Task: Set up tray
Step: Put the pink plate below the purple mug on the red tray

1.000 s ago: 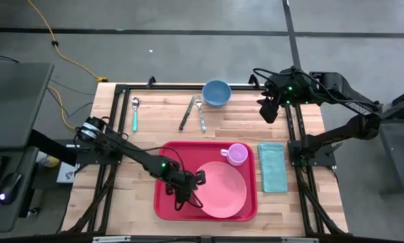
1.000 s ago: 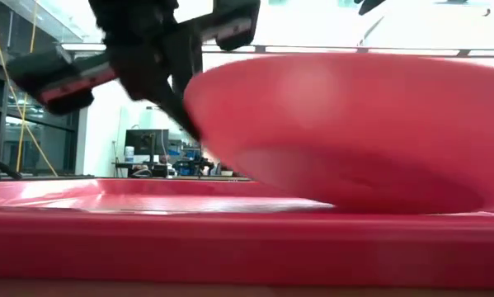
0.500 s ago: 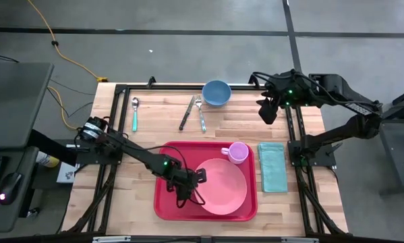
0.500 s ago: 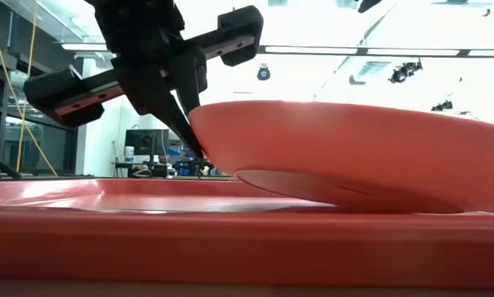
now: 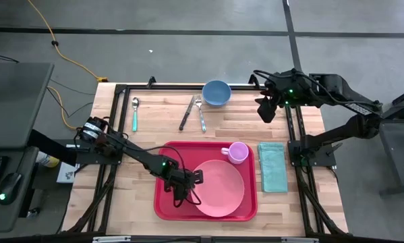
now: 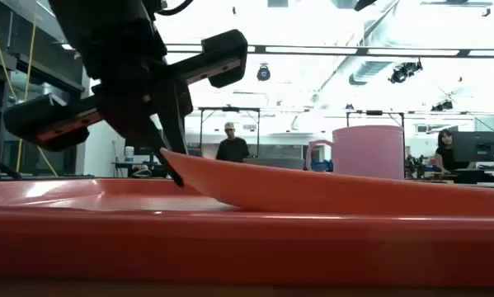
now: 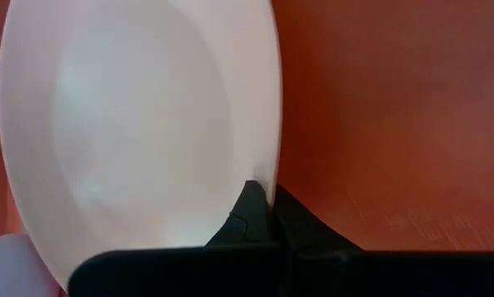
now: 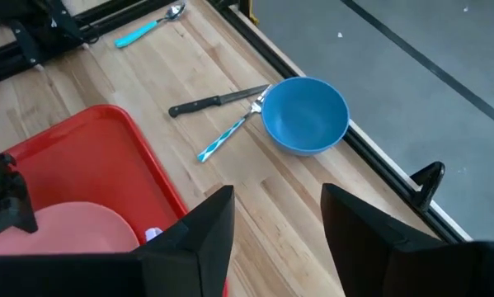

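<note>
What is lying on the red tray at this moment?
On the tray lie a pink plate, its edge pinched by the left gripper, and a pink cup. The tray surface under the plate is covered.

A light wooden slatted table (image 5: pixel 154 128) with a black metal frame carries everything. Along its far edge lie a teal-handled metal spoon (image 5: pixel 135 113), a black-handled knife (image 5: pixel 187 112), a teal-handled fork (image 5: pixel 200 113) and a round blue bowl (image 5: pixel 216 92). Against the near edge sits the large red rectangular plastic tray (image 5: pixel 162 202); just beside it, toward the right edge, lies a folded teal cloth napkin (image 5: pixel 272 167).
</note>
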### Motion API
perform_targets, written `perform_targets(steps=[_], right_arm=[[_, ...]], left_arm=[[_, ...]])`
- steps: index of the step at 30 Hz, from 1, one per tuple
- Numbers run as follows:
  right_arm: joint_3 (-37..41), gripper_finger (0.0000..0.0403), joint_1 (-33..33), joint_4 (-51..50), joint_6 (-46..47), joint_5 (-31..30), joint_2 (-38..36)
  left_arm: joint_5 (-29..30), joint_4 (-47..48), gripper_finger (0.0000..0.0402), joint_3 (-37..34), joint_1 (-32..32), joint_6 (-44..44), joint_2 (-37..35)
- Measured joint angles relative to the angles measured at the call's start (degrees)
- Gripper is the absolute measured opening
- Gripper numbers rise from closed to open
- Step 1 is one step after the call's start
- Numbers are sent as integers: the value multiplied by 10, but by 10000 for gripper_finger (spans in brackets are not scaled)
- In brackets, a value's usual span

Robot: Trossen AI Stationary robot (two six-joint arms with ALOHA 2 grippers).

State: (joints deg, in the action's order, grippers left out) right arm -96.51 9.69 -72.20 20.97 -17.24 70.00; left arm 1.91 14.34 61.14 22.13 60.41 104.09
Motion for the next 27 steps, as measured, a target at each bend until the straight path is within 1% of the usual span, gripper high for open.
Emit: perform_targets(steps=[7, 10, 14, 17, 23, 27], right_arm=[[0, 161, 0, 2, 0, -4, 0], [0, 158, 0, 2, 0, -4, 0], [0, 159, 0, 3, -1, -4, 0], [0, 162, 0, 3, -2, -4, 0], [0, 160, 0, 3, -4, -6, 0], [0, 159, 0, 3, -7, -6, 0]], left_arm=[[6, -15, 17, -3, 0, -4, 0], [21, -23, 52, -3, 0, -7, 1], [21, -31, 106, -4, 0, -11, 2], [21, -31, 139, -4, 0, -12, 2], [25, -35, 178, -4, 0, -11, 2], [49, -31, 195, -4, 0, -11, 2]])
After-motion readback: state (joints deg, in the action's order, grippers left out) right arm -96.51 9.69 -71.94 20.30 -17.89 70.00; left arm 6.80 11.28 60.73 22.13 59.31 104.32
